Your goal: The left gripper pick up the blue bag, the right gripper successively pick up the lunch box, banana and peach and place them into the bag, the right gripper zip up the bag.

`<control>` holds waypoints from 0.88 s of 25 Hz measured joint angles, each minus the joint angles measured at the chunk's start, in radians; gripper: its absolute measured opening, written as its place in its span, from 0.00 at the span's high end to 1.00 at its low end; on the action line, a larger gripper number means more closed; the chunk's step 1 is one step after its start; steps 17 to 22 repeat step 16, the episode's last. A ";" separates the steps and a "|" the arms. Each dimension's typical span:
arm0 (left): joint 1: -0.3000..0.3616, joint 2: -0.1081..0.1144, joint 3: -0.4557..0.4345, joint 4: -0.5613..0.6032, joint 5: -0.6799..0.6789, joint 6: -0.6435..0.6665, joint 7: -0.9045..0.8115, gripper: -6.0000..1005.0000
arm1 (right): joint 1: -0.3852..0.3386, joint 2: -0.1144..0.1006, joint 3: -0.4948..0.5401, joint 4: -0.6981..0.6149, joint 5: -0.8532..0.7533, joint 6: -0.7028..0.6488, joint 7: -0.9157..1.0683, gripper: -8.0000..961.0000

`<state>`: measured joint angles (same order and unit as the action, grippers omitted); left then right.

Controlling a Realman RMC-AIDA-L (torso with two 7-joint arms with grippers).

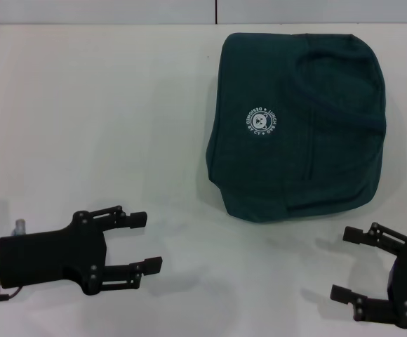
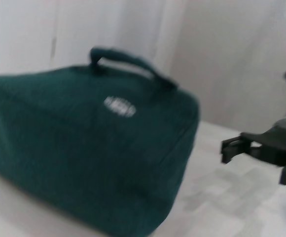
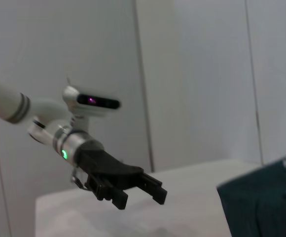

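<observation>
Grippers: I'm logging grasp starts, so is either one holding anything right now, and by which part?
Nothing is held. The left gripper and right gripper both have open, empty jaws, apart from the blue bag lying on the table.

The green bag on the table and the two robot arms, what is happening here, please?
Nothing is being handled at the moment. The blue bag lies closed on the white table, with its round white logo facing up. The left claw sits low at the near left with its fingers open, holding nothing. The right claw sits at the near right, just in front of the bag, also open and holding nothing. Neither touches the bag. No lunch box, banana or peach is in view.
</observation>
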<state>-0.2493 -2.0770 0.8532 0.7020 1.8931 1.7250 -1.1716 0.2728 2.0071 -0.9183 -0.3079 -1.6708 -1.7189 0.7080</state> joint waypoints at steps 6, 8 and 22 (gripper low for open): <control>0.003 0.000 -0.001 -0.055 0.004 -0.040 0.024 0.20 | 0.000 0.001 0.006 0.034 0.008 0.028 -0.039 0.09; 0.003 0.000 -0.001 -0.055 0.001 -0.038 0.022 0.20 | -0.001 0.002 0.010 0.035 0.010 0.029 -0.041 0.09; 0.002 -0.003 -0.002 -0.050 -0.004 -0.020 0.020 0.20 | -0.001 0.002 0.006 0.036 0.010 0.025 -0.042 0.09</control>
